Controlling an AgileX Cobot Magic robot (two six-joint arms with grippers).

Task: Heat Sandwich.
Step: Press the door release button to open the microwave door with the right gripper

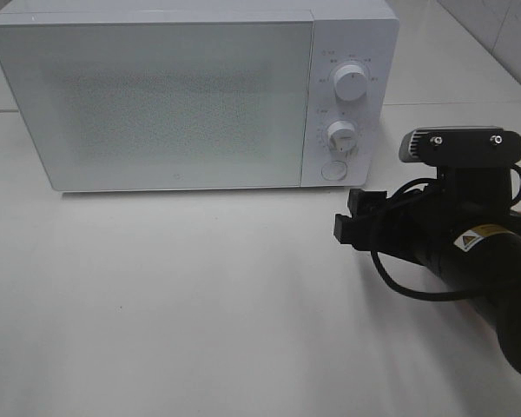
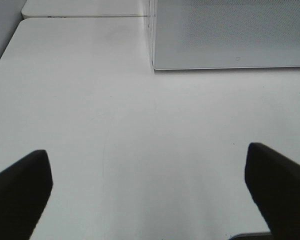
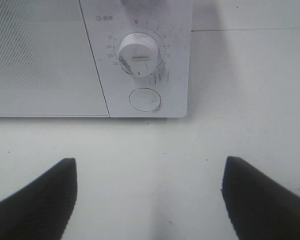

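Microwave (image 1: 182, 95) interior obscured; right fingers (image 3: 35, 205) cropped.

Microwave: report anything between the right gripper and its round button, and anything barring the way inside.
Only bare table lies between the open right gripper and the round button. The door of the microwave is shut, so the way inside is barred.

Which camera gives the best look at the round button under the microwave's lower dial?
The right wrist view: the button is large, head-on and unblocked. The exterior high view shows it small and faint. The left wrist view shows only the microwave's door, no button.
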